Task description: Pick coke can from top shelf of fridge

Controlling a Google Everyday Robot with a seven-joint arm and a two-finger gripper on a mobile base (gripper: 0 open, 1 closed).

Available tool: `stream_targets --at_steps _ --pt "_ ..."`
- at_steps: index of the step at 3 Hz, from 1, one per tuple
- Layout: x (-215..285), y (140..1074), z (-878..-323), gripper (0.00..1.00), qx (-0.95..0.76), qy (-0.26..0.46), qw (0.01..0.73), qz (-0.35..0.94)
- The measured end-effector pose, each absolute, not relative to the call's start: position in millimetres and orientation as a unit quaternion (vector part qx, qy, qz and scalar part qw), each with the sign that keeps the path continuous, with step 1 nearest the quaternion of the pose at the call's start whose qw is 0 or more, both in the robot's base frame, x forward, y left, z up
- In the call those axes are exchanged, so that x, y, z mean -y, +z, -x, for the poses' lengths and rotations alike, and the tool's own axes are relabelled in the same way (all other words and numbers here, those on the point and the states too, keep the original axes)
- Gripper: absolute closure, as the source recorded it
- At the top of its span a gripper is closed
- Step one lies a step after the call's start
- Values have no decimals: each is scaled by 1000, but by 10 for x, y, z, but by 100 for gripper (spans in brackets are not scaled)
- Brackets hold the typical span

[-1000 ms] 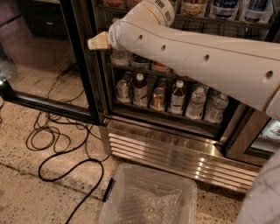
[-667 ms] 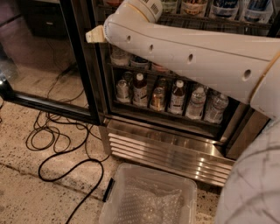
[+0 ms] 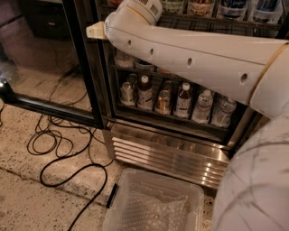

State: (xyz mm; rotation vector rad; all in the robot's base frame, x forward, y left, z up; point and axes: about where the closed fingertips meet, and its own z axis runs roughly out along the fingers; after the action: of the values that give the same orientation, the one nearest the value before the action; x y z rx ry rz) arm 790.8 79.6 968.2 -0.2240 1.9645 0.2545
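Observation:
The fridge [image 3: 171, 153] stands before me with its black-framed glass door [image 3: 45, 58] swung open to the left. My white arm [image 3: 189, 58] reaches across the fridge opening from the lower right to the upper left, with its wrist joint [image 3: 135, 9] at the top edge. The gripper is in view near the top of the frame. No coke can shows. The highest wire rack in view [image 3: 212, 22] holds bottles, and I cannot tell whether it is the top shelf.
Bottles [image 3: 183, 100] line the lowest rack, above the louvred steel grille [image 3: 167, 155]. A clear plastic bin [image 3: 153, 203] with bubble wrap sits on the floor in front. Black cables [image 3: 67, 153] loop over the speckled floor at the left.
My arm has lifted and its wrist has shifted up toward the top of the frame. The fridge contents have not moved.

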Motion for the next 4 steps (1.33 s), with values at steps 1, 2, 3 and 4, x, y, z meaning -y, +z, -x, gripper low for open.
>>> stream_targets --at_steps 1,2,3,4 --pt "-897 9845 -8191 0 -808 118 574 62" --pt "-941 9961 -8365 11 -794 127 594 32" --pt "-984 10055 -8436 11 -782 126 610 28" --pt "-1018 10122 -8462 11 -773 121 621 34"
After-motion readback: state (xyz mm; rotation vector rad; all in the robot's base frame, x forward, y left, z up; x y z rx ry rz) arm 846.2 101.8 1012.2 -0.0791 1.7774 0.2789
